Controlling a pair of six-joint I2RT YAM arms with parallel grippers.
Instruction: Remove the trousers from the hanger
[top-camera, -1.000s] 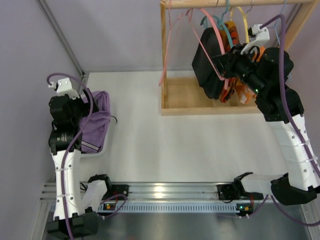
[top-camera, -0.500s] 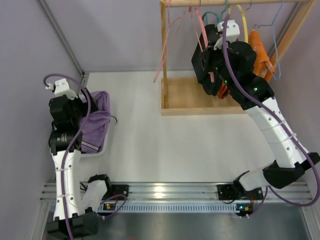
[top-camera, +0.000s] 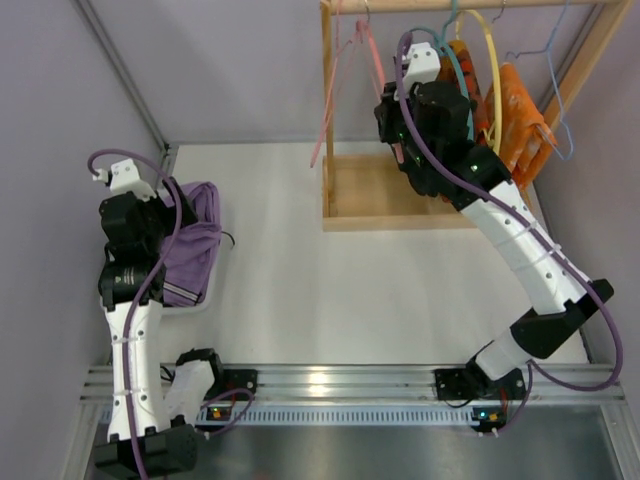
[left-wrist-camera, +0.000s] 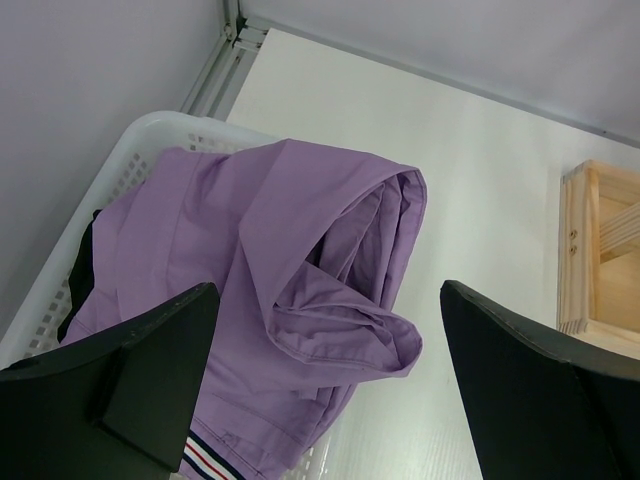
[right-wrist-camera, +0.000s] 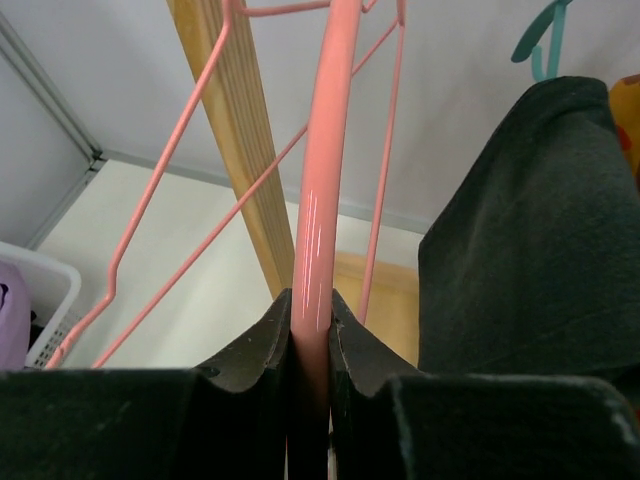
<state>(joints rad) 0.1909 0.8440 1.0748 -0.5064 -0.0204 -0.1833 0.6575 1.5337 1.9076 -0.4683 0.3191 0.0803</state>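
Observation:
My right gripper (right-wrist-camera: 312, 310) is shut on the thick bar of a pink hanger (right-wrist-camera: 325, 150), up at the wooden rack (top-camera: 370, 195). No cloth shows on that hanger (top-camera: 345, 60). Dark trousers (right-wrist-camera: 530, 230) hang just right of the fingers, under a teal hanger hook (right-wrist-camera: 540, 40). In the top view the right gripper (top-camera: 390, 105) sits at the rack's left part. My left gripper (left-wrist-camera: 328, 300) is open, hovering over folded purple trousers (left-wrist-camera: 270, 230) that lie in a white basket (left-wrist-camera: 150, 130) at the left wall (top-camera: 195, 240).
Orange garments (top-camera: 515, 110) and a yellow hanger (top-camera: 490, 50) hang at the rack's right side. The rack's wooden post (right-wrist-camera: 235, 130) stands close left of the pink hanger. Grey walls close the left and back sides.
My right arm has swung left along the rack with the pink hanger in its grip, uncovering the orange garments. The left arm has stayed still.

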